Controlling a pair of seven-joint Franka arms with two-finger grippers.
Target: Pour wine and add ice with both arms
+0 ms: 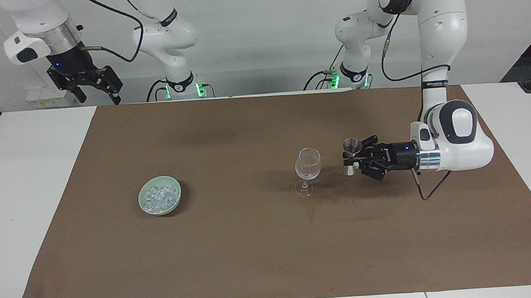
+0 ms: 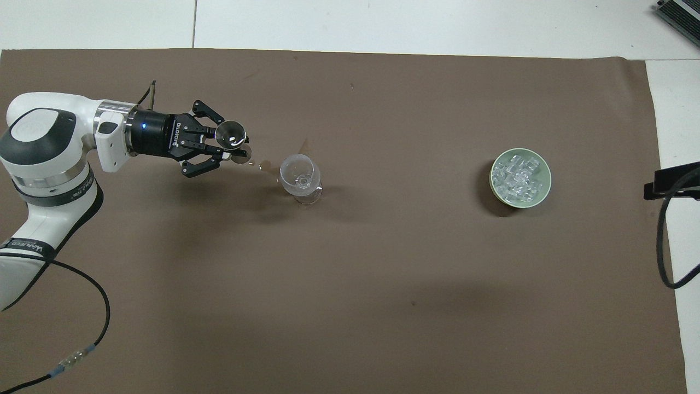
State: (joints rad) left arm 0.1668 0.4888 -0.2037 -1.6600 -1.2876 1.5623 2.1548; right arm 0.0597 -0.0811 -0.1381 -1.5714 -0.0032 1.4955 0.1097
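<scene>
Wine itself cannot be made out in either view; the largest item present is the white table, covered across most of its top by a brown mat; the left arm reaches in low and level from its own end of the table, its left gripper clamped around a small metal jigger, held upright with its open mouth facing up, above the mat and just beside a clear stemmed glass, not touching it; the right arm waits raised at its own end, the right gripper hanging with fingers spread apart, above that end of the table; the glass stands upright near the middle of the mat; a few small wet spots lie on the mat between the glass and the jigger; a pale green bowl sits well apart from the glass toward the right arm's end; the ice lies heaped in that bowl as clear chunks.
</scene>
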